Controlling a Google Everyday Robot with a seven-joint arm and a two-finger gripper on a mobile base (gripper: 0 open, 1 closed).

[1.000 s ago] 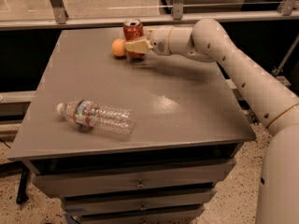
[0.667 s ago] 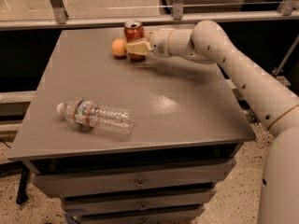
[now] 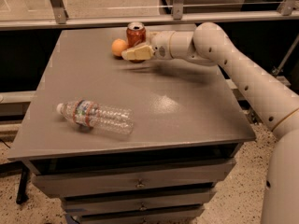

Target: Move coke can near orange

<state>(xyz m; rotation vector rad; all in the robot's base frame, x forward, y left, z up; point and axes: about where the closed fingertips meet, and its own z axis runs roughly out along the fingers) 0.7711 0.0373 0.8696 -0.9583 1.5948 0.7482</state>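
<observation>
Snapshot notes, typed up quick.

Coke can (image 3: 136, 31): upright near the far edge of the grey table (image 3: 187, 106), with silver top up and red side toward the camera. Parked just right of the orange (image 3: 119, 47), really close. Touching or a hair apart? Can't call it from this angle. Taller than the orange, and sitting a touch nearer the camera.

Gripper (image 3: 128, 53): coming in from the right on the end of the white arm (image 3: 233, 59), low over the tabletop. Lies straight across the front of the can's lower half, so it hides that part and leaves only the upper half and a sliver of the base showing. Pokes out past the can's left edge and ends right beside the orange, maybe brushing it. So, from this side: can directly behind the gripper, orange at its tip. It's open, not clamped on the can. Throws a dark streak of shadow on the table just in front.

Elsewhere: clear plastic water bottle (image 3: 96, 117) lying on its side toward the front left corner, cap end pointing left, well apart from the can and orange. Drawers (image 3: 140, 185) stacked under the tabletop, with small knobs in the middle.
</observation>
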